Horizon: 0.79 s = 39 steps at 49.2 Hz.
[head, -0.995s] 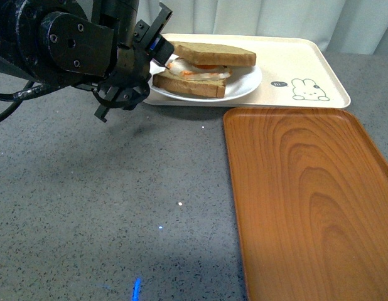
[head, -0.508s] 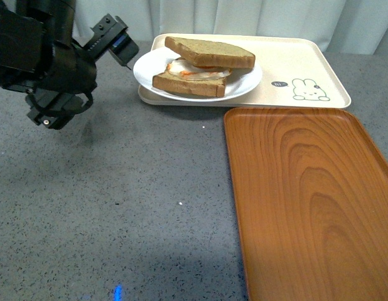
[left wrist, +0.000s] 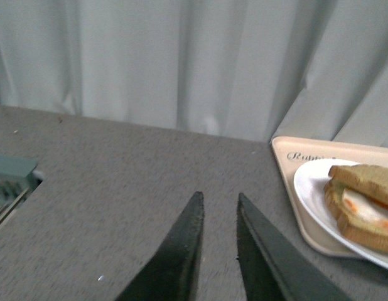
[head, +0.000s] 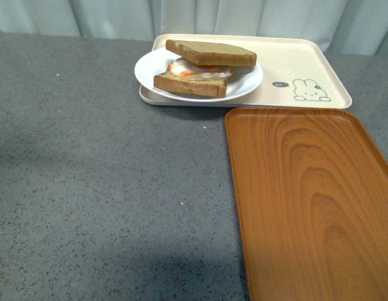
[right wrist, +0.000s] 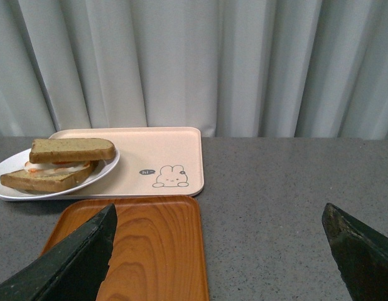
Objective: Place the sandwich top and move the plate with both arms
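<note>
The sandwich top, a plain tan-brown slice, lies on the egg and bottom slice on the white plate. The plate sits at the left end of the beige rabbit-print tray. No arm shows in the front view. In the left wrist view my left gripper is partly open and empty, above the grey table, with the plate and sandwich top off to one side. In the right wrist view my right gripper is wide open and empty, with the plate and sandwich top far beyond it.
An orange wood-grain tray lies on the right side of the grey speckled table, just in front of the beige tray. Pale curtains hang behind the table. A grey-green ridged object sits at the edge of the left wrist view.
My left arm has pulled back from the plate's left edge, leftward and out of the front view. The sandwich and plate stay where they were.
</note>
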Motion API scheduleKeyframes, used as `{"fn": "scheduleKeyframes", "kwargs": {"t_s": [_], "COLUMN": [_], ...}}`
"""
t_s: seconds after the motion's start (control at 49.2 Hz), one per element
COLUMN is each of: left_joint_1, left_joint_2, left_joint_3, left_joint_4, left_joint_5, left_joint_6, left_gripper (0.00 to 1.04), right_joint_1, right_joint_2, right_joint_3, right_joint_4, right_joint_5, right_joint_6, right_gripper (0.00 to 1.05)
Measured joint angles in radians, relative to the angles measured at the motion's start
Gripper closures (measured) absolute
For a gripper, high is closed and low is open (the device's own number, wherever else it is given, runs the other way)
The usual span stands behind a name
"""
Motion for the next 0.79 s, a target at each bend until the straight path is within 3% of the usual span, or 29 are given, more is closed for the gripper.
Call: {"fn": "scheduleKeyframes", "kwargs": {"t_s": [0.081, 0.223, 0.264, 0.386, 0.427, 0.488, 0.792], "left_joint_1": [0.006, 0.006, 0.006, 0.006, 0.006, 0.006, 0.006], "left_joint_2": [-0.163, -0.438, -0.573, -1.225, -1.385, -1.479, -1.501], "left_joint_3": [-0.135, -0.265, -0.301, -0.313, -0.313, -0.313, -0.313], "left_joint_4": [-0.068, -0.241, -0.37, -0.981, -1.107, -1.165, -1.172], "left_joint_5": [0.006, 0.012, 0.011, 0.011, 0.011, 0.011, 0.011], "left_joint_6": [0.017, 0.025, 0.025, 0.032, 0.034, 0.035, 0.035], "left_gripper": [1.01, 1.01, 1.01, 1.01, 1.01, 1.01, 1.01], "right_joint_1": [0.0, 0.0, 0.0, 0.0, 0.0, 0.0, 0.0], "right_joint_2": [0.0, 0.0, 0.0, 0.0, 0.0, 0.0, 0.0], "right_joint_3": [0.0, 0.0, 0.0, 0.0, 0.0, 0.0, 0.0], "right_joint_4": [0.0, 0.0, 0.0, 0.0, 0.0, 0.0, 0.0], "right_joint_5": [0.0, 0.0, 0.0, 0.0, 0.0, 0.0, 0.0], "right_joint_6": [0.0, 0.0, 0.0, 0.0, 0.0, 0.0, 0.0], "right_gripper": [0.09, 0.09, 0.09, 0.09, 0.09, 0.09, 0.09]}}
